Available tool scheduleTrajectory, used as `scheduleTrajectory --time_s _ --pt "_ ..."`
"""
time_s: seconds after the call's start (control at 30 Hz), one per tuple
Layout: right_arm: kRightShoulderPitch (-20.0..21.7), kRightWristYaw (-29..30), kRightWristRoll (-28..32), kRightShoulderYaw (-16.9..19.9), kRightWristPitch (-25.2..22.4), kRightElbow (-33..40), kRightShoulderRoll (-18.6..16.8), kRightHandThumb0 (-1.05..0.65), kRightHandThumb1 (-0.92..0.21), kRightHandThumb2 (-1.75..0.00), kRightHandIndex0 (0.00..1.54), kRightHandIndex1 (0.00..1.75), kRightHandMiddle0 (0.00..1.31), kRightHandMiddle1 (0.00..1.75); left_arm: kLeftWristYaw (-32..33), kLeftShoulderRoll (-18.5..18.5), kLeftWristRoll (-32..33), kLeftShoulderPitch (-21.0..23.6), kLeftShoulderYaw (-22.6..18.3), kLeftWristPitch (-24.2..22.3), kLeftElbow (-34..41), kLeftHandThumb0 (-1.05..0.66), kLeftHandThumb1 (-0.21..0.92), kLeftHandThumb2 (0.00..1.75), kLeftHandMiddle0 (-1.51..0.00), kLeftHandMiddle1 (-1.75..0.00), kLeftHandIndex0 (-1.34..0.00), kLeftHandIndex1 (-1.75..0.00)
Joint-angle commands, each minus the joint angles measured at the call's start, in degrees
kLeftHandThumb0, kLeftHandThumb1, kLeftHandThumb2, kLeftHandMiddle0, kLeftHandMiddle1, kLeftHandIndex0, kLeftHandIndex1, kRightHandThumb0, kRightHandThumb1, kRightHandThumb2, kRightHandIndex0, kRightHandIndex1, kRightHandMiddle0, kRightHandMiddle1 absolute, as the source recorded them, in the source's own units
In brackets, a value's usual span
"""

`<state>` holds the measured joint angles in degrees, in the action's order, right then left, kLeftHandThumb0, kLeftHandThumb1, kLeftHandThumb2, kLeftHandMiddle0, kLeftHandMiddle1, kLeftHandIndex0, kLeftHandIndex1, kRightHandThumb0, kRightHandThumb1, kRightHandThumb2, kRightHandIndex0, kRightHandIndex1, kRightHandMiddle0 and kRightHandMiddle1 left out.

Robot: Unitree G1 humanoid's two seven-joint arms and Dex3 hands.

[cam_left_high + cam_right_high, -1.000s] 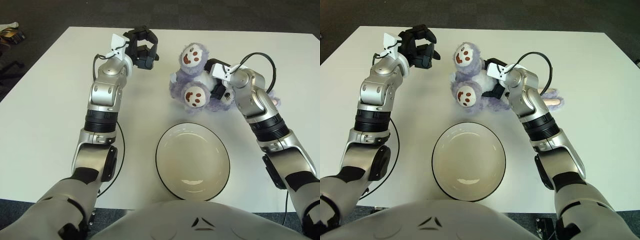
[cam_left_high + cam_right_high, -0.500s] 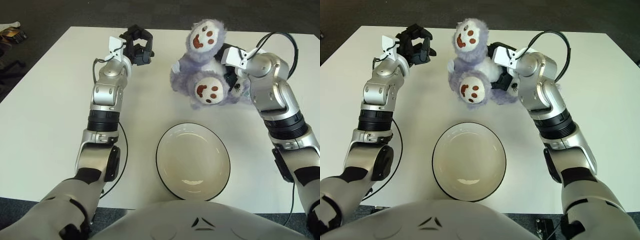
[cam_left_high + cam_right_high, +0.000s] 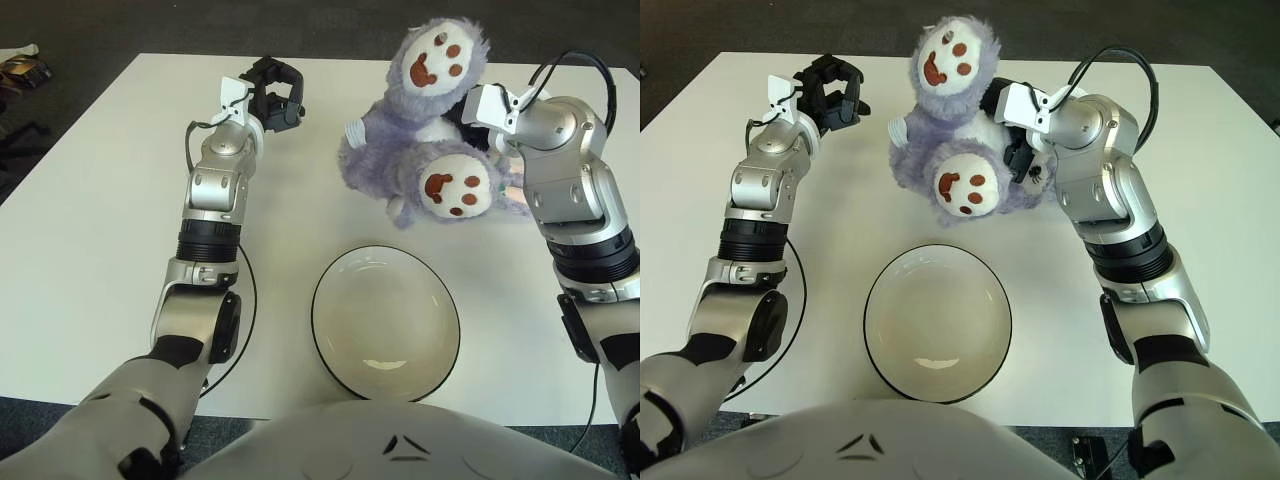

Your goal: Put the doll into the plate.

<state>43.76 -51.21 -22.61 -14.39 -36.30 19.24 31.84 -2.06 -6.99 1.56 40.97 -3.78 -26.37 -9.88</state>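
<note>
One doll (image 3: 420,130) in right robot hand (image 3: 478,120)

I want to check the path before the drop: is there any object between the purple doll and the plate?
No, nothing visible stands in the way. The right hand grips the purple doll beyond the plate, and only bare white table lies between them. The plate holds nothing. The left hand shows apart, left of the doll.

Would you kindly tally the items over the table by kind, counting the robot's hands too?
Purple doll, held up by the right hand: 1
White plate with a dark rim: 1
Robot hands: 2, left hand and right hand
Total: 4
</note>
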Motion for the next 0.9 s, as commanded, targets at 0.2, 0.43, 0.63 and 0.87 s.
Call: scheduleTrajectory --time_s 0.2,0.43,0.63,0.87 --pt "-0.8 0.7 4.4 2.2 0.8 3.8 1.3 0.57 -0.09 -1.6 0.8 1.75 1.05 1.75 -0.2 -0.3 -0.5 1.4 0.8 -0.9 -0.7 -0.01 0.55 0.95 -0.49 -1.46 -0.37 -1.75" --pt "-1.6 -0.5 7.2 1.7 0.3 6.2 1.9 0.58 -0.07 -1.62 0.82 1.75 1.06 1.75 0.1 -0.2 -0.6 1.4 1.2 -0.8 -1.0 -0.01 0.55 0.95 -0.49 -1.47 -0.37 -1.75" --pt "-2.6 -1.3 11.1 1.7 -1.0 7.6 1.2 0.58 -0.06 -1.63 0.82 1.75 1.08 1.75 -0.1 -0.1 -0.3 1.5 1.2 -0.6 -1.4 -0.01 0.54 0.96 -0.48 -1.48 -0.37 -1.75" --pt "-4.5 -0.2 14.4 2.1 -2.9 9.8 1.2 0.59 -0.06 -1.63 0.83 1.75 1.08 1.75 0.2 0.3 -0.2 1.7 1.3 -0.2 -2.0 -0.01 0.55 0.96 -0.47 -1.49 -0.37 -1.75"
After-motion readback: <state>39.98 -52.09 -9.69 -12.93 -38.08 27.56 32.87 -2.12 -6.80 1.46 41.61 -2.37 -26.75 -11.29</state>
